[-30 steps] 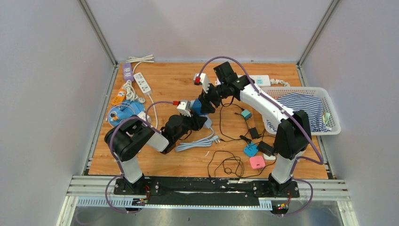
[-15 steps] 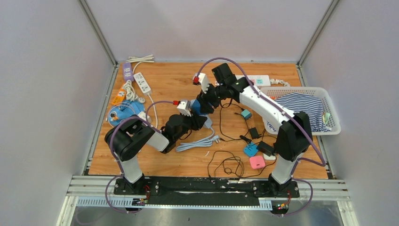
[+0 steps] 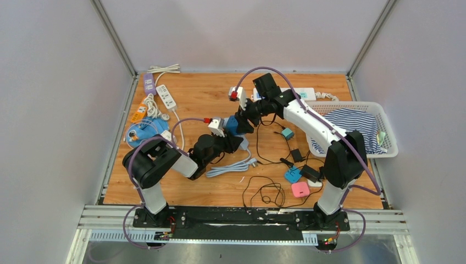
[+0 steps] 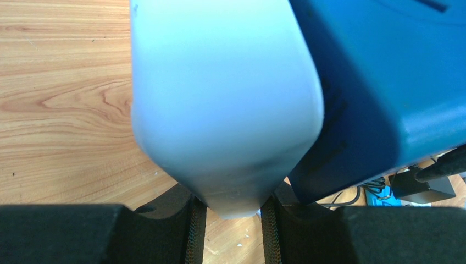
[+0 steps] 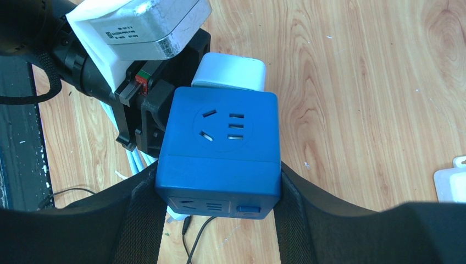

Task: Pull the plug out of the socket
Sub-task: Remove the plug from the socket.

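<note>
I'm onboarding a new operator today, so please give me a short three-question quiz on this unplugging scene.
1. True or false: the right gripper has its jaws closed on the blue cube-shaped plastic socket.
2. What does the left gripper hold? A) the white rounded plastic plug B) a pink box C) a striped cloth
3. Short answer: is the plug free of the socket yet?

Key: 1 true. 2 A. 3 No, the plug's body sits flush against one side of the socket.
</note>
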Available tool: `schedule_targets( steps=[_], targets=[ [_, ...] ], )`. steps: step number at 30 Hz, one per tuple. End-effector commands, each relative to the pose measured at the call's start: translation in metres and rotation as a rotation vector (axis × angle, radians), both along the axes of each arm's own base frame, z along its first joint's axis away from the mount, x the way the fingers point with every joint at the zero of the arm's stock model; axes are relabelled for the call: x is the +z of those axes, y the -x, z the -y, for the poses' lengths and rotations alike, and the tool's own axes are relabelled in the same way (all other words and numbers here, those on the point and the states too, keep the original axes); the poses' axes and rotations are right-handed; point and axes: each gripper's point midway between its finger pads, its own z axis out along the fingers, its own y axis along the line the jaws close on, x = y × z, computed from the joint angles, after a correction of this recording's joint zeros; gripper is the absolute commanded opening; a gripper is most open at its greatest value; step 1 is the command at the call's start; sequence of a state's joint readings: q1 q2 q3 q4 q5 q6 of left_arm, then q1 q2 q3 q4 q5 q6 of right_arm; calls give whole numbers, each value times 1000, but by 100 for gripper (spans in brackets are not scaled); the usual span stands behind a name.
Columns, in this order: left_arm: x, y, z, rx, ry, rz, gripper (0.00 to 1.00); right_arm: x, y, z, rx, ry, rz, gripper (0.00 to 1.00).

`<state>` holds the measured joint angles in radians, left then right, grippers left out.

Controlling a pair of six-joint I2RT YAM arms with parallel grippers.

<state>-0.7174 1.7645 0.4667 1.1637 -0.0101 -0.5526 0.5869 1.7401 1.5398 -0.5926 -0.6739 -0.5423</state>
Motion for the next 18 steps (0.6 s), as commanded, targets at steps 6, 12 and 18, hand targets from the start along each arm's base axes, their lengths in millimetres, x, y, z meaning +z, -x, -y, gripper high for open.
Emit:
schedule_targets(
  steps=[6,12,18],
  targets=[
    [-3,-1,1,-12,-20,9,0,-20,-1,21,-121,119,-37,0],
    [-3,-1,1,-12,-19,8,0,-22,-30,39,-282,174,39,0],
    [-4,-1,2,-14,-21,8,0,-10,18,15,-31,19,-90,0]
  ],
)
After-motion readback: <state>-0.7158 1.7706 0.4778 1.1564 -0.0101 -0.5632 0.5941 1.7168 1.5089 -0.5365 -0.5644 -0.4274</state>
